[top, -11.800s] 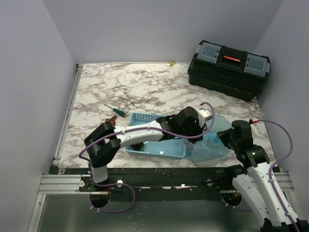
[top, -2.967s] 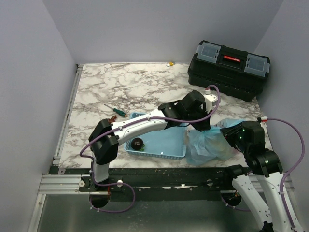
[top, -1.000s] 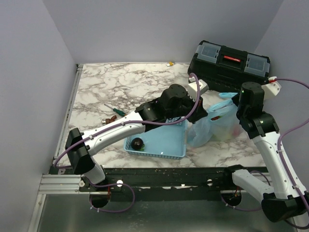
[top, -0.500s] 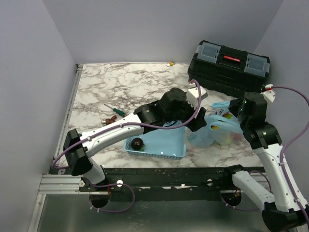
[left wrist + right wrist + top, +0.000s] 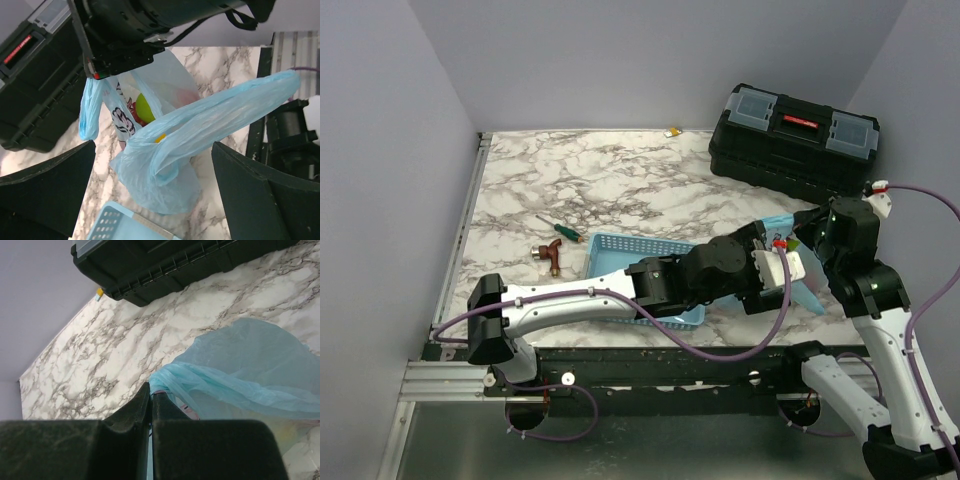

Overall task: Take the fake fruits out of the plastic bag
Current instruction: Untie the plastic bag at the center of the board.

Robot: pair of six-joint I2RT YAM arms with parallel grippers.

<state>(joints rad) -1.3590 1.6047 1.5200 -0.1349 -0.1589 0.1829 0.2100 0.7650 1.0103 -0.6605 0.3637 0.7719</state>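
Note:
The plastic bag (image 5: 165,165), light blue and crinkly, hangs from one loop handle pinched in my right gripper (image 5: 151,390), which is shut on it. The right gripper (image 5: 817,228) holds it up near the table's right side. Some fake fruits show through the film: a green apple (image 5: 145,107), a yellow one (image 5: 160,137) and a reddish one (image 5: 185,95). My left gripper (image 5: 154,150) faces the bag's lower part with its jaws wide open on either side and nothing gripped. In the top view the left gripper (image 5: 782,262) overlaps the bag (image 5: 810,296).
A light-blue latticed basket (image 5: 620,245) lies under the left arm; its corner (image 5: 115,225) shows below the bag. A black toolbox (image 5: 795,140) stands at the back right. A screwdriver (image 5: 558,229) and a brown fitting (image 5: 552,252) lie left of the basket.
My left gripper has opened wide and let go of the bag, and its arm has risen beside the bag. The right gripper has risen with the bag.

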